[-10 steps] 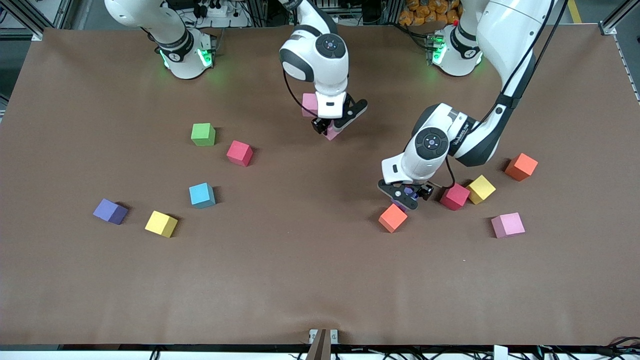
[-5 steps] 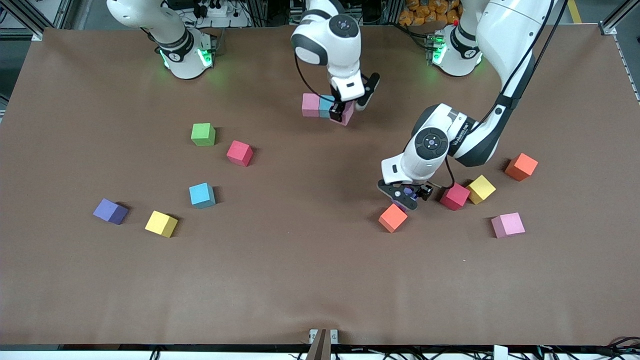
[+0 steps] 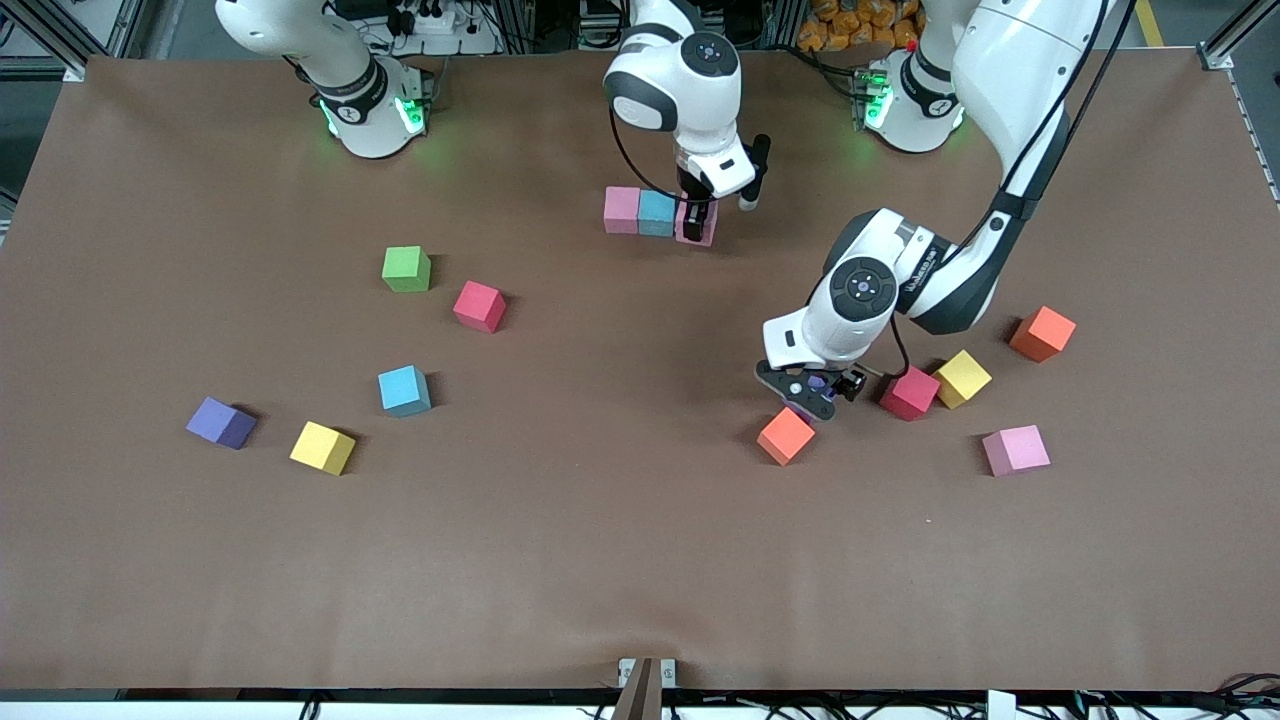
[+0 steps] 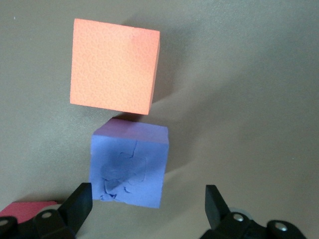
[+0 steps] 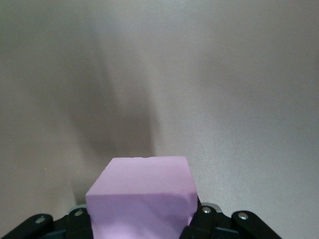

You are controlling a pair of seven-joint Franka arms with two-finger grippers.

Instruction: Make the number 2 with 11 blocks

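The right arm reaches out from its base with its right gripper [image 3: 697,222] clamped on a matte pink cube [image 5: 142,199], while the left arm bends low, its left gripper [image 4: 145,211] spread wide around a small purple cube [image 4: 128,169].

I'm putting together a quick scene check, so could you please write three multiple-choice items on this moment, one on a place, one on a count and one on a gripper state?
1. What lies beside the green cube?
A. red cube
B. purple cube
C. orange cube

2. How many orange cubes are on the table?
A. one
B. two
C. three

3. The right gripper is:
A. open over bare table
B. shut on a pink cube
C. holding a yellow cube

Answers:
1 A, the red cube sits next to it.
2 B, one at, one at.
3 B, its fingers clamp the pink cube.
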